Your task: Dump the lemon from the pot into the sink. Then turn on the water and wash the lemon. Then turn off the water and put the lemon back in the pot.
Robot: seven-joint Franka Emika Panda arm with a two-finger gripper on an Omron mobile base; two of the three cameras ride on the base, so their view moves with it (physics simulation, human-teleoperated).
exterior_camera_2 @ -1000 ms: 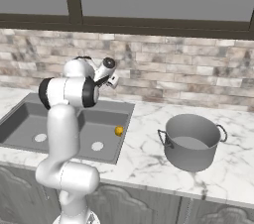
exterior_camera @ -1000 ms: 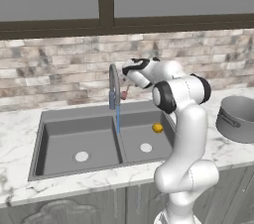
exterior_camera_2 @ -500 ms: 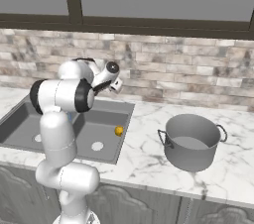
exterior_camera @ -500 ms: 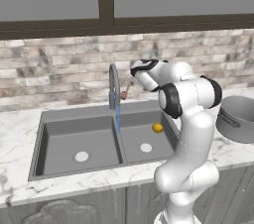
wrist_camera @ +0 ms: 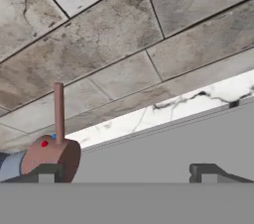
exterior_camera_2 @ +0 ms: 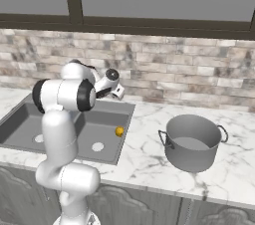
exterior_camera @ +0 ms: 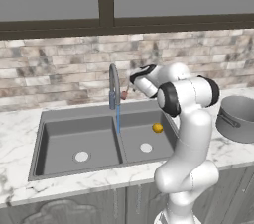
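Marble counter under a brick wall.

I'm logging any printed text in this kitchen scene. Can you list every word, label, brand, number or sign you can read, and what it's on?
None: no readable text on the pot, sink, faucet, its red handle, the lemon or the brick wall.

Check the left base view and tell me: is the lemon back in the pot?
No. The lemon lies in the right basin of the sink, while the pot stands apart on the counter.
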